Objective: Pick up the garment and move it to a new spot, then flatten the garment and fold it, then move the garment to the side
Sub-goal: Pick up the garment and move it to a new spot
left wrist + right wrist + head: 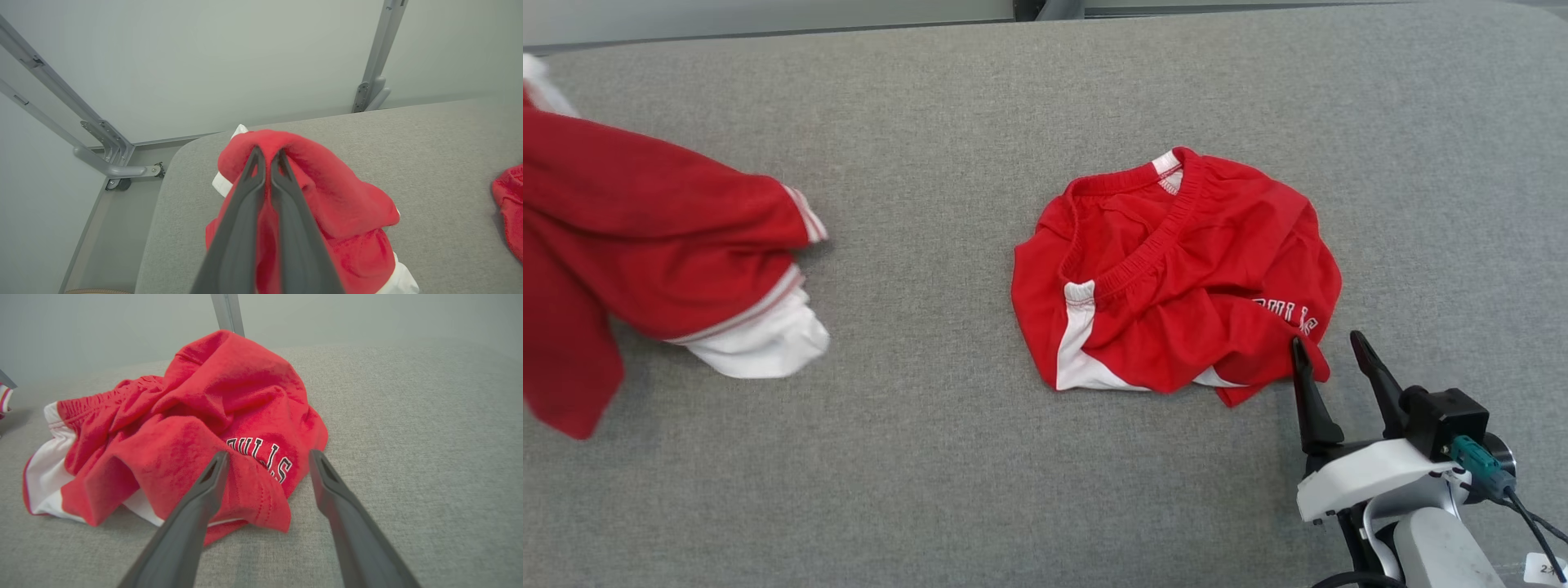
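Left gripper (pixel 268 154) is clamped on the red shirt's (pixel 347 204) bunched top; right gripper (pixel 1325 340) has fingers spread, tips right beside the red shorts' (pixel 1176 278) corner.

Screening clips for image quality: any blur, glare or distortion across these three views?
Head view: even light, no glare, sharp except for the motion-blurred shirt at left. Left wrist view: the left gripper looks soft up close, wall struts splay from the wide lens. Right wrist view: shorts lettering crisp, far wall hazy.
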